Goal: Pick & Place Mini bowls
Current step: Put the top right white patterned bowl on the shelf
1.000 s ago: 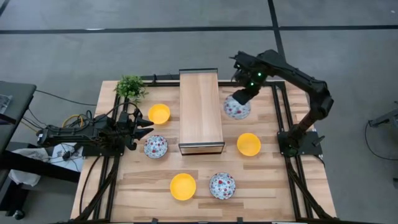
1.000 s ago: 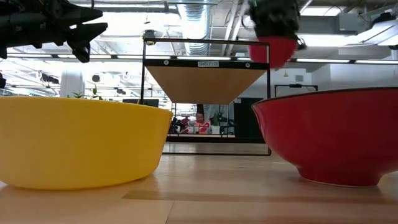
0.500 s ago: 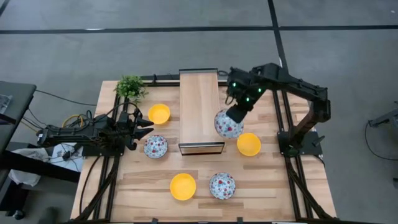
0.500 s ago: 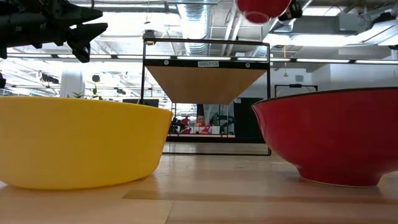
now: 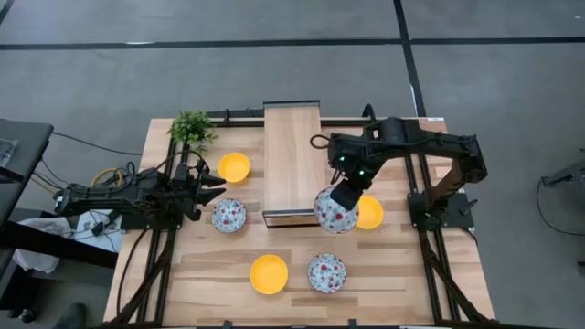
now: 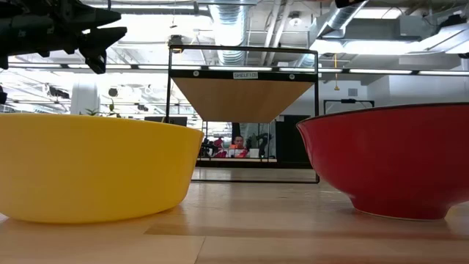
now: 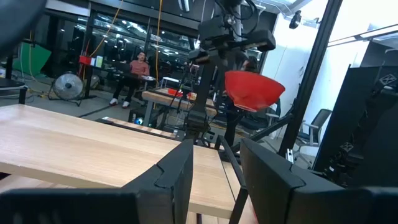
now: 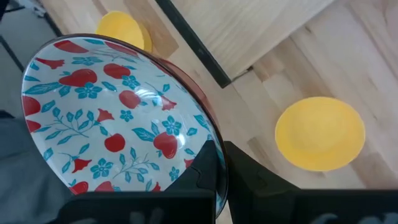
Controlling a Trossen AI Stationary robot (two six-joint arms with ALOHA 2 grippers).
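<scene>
My right gripper [image 5: 345, 195] is shut on a white floral mini bowl [image 5: 335, 211], held in the air off the near right corner of the wooden shelf [image 5: 294, 164]. The bowl partly covers a yellow bowl [image 5: 371, 213] on the table. In the left wrist view the held bowl [image 7: 252, 90] shows its red underside. Two yellow bowls [image 5: 234, 167] [image 5: 269, 273] and two floral bowls [image 5: 228, 216] [image 5: 326, 272] also sit on the table. My left gripper [image 5: 212, 189] waits open, left of the shelf. My right gripper pinches the floral bowl's rim [image 8: 214, 148] on its far right side, with one finger [image 8: 202, 171] inside the bowl and the other [image 8: 252, 177] outside. The fingers come from above. The bowl is lifted clear of the table, its opening facing up.
The raised wooden shelf on its black frame [image 6: 244, 95] stands mid-table. A small green potted plant [image 5: 191, 128] sits at the far left corner. In the low view, a yellow bowl [image 6: 88, 169] and a red-bottomed bowl [image 6: 388, 161] stand close up. A person [image 6: 236, 144] is in the room behind.
My right gripper has carried the floral bowl from the table right of the shelf up and toward the near edge. The bowl is lifted clear and now hangs by the shelf's near right corner, over the yellow bowl's edge. It has risen out of the low view.
</scene>
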